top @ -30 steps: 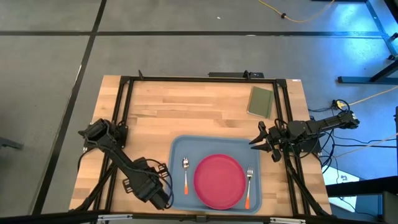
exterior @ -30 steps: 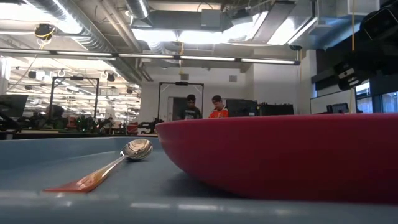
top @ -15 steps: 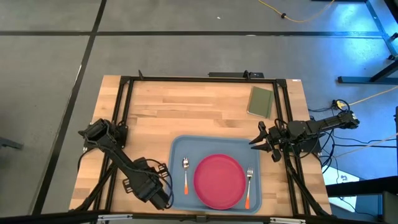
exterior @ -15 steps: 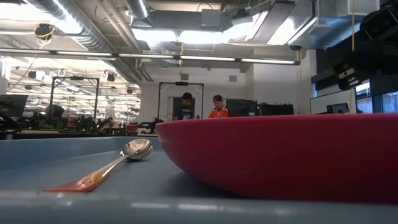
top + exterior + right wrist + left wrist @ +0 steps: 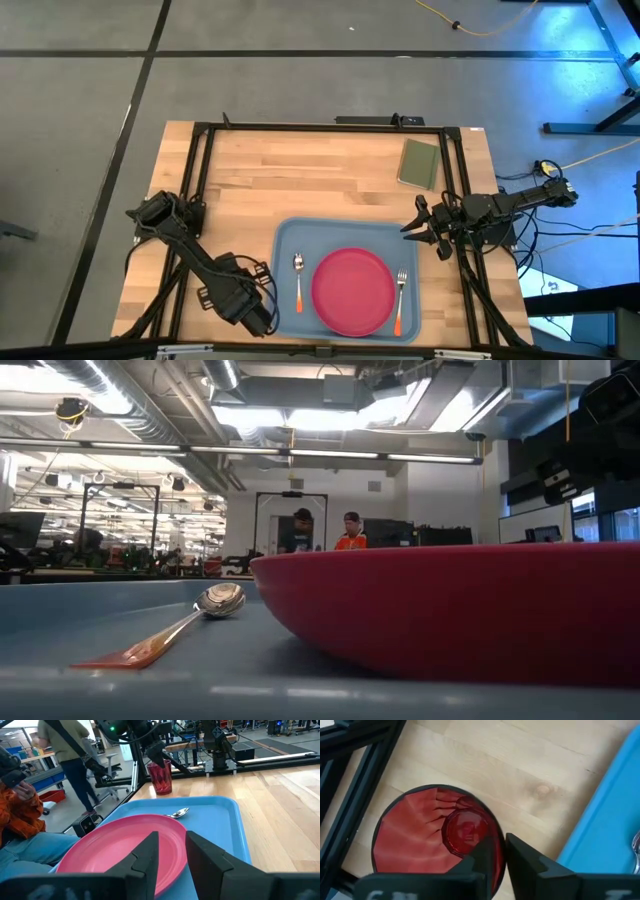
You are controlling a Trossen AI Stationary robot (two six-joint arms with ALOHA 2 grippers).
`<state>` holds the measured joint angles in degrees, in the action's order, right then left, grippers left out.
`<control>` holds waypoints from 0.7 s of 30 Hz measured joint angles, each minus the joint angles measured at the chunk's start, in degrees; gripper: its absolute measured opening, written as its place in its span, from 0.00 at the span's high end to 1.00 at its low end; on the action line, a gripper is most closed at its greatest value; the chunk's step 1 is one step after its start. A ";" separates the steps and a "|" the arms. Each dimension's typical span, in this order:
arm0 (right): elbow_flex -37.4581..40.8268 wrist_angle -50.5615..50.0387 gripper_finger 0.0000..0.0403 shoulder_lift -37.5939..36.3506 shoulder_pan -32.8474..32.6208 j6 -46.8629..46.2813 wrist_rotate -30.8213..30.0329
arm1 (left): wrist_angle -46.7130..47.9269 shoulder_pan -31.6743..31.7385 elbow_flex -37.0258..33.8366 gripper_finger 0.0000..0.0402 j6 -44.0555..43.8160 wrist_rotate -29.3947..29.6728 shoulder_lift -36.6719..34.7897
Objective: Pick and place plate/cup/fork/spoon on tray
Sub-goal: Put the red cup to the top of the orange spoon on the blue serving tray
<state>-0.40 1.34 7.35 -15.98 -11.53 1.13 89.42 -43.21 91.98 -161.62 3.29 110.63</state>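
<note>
The light blue tray [image 5: 290,240] lies at the table's near middle. On it are the pink-red plate [image 5: 351,291], the spoon [image 5: 298,280] to its left and the fork [image 5: 400,300] to its right. The dark red cup [image 5: 435,835] stands on the wood just left of the tray's near left corner and also shows in the right wrist view [image 5: 161,777]. My left gripper [image 5: 258,318] is shut on the cup. My right gripper [image 5: 412,228] hovers over the tray's far right corner, open by a narrow gap and empty. My left gripper holds the cup by its rim [image 5: 496,845] on the side toward the tray, one finger inside the cup and one outside. The fingers come from above, pointing down. The cup is upright, its base on the wooden table [image 5: 163,793].
A small green pad [image 5: 419,163] lies at the far right of the table. A black frame [image 5: 200,170] runs along the table's edges. People show in the room beyond the table [image 5: 70,755].
</note>
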 joint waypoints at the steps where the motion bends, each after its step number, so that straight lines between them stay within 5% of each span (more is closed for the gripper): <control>1: 0.00 0.00 0.75 0.00 -0.01 0.00 0.00 | 0.18 0.11 0.00 0.91 0.03 0.00 0.00; 5: -0.01 0.00 0.75 0.00 0.00 0.00 0.02 | 0.68 0.58 0.00 0.98 0.24 -0.02 0.00; 21: 0.01 0.00 0.75 0.00 0.01 0.00 0.01 | 0.53 4.95 0.00 0.99 6.69 -1.29 -2.62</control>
<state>-0.38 1.34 7.35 -15.97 -11.53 1.14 89.96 -38.26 91.98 -154.93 2.00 108.00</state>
